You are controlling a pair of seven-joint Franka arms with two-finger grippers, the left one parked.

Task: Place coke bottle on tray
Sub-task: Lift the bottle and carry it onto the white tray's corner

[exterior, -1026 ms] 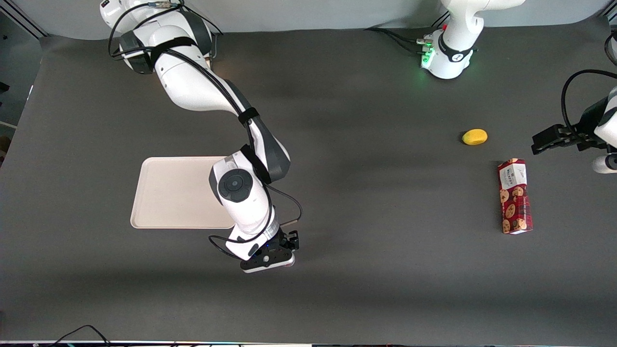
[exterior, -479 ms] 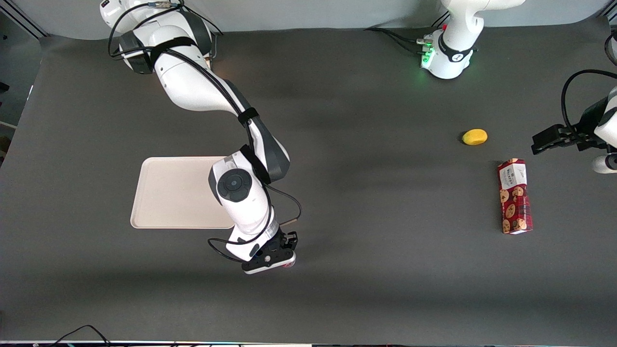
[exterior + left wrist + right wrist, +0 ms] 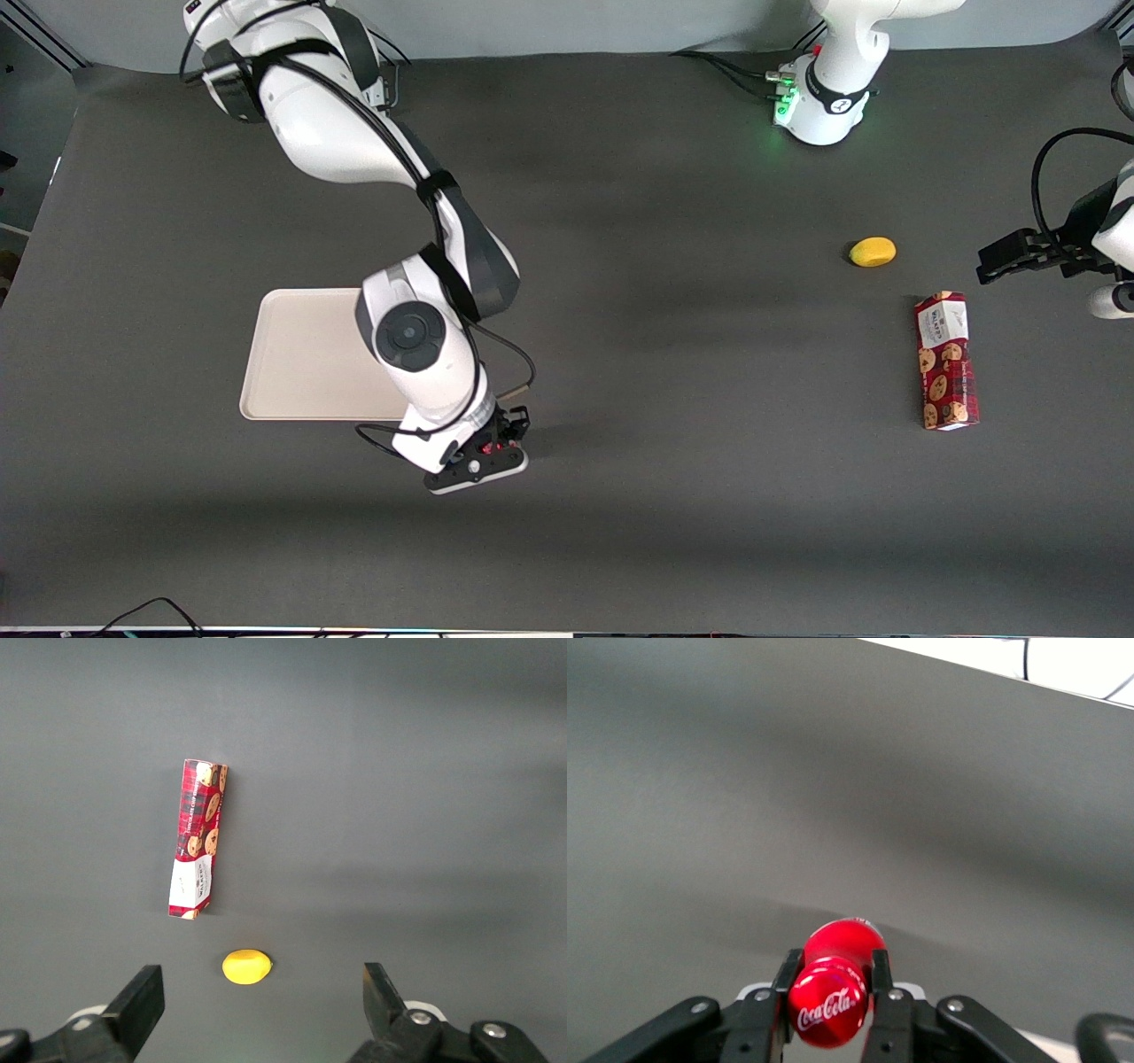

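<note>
Red cookie box (image 3: pixel 947 361), yellow lemon-like object (image 3: pixel 873 252) beside it

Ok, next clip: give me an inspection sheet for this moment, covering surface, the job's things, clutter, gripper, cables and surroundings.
Surface: dark grey table, no spills seen.
Job's things: coke bottle clamped by its cap between the fingers, off the tray; beige tray with nothing seen on its visible part, part hidden by the working arm.
Clutter: red cookie box lying flat and a small yellow object, both toward the parked arm's end of the table, apart from each other.
Gripper: gripper shut on the bottle, beside the tray and nearer to the front camera than it.
Cables: black cable at the table's near edge.
Surroundings: pale wall behind the table, floor at the left.
</note>
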